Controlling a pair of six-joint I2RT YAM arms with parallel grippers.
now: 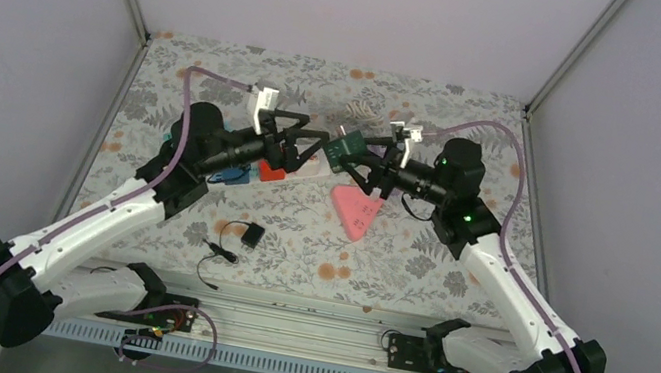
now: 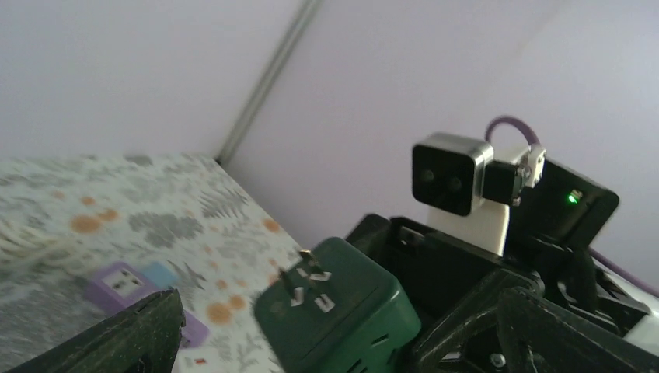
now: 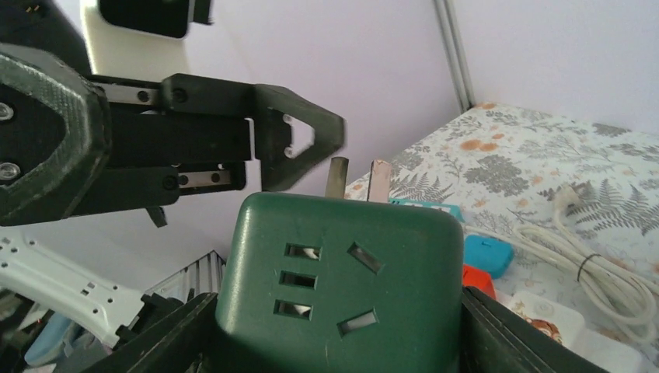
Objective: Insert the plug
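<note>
Above the middle of the flowered table (image 1: 297, 242), the right gripper (image 1: 358, 159) is clamped on the green plug cube (image 1: 343, 152) and holds it in the air. The cube is close to the left gripper (image 1: 312, 141), just to its right. The left gripper's fingers stand spread with nothing between them. Both arms reach from the near edge and bend inward, their forearms close to level, and they meet head-on. A red piece (image 1: 270, 172), a blue piece (image 1: 232, 176), a pink wedge (image 1: 354, 213) and a small black lead (image 1: 243, 233) lie on the table below.

In the left wrist view, the cube sits low and central, with its metal prongs (image 2: 309, 284) pointing toward the lens. It is apart from the left gripper's own finger (image 2: 124, 338) at lower left. A purple socket block (image 2: 124, 284) lies on the table beyond.

In the right wrist view, the cube fills the lower middle with its slotted face toward the lens. A dark finger (image 3: 505, 334) presses on each side. Two prongs stand up from the cube's far face, and the left gripper hangs open just beyond them. A white cable (image 3: 591, 264) is coiled on the table at right.
</note>
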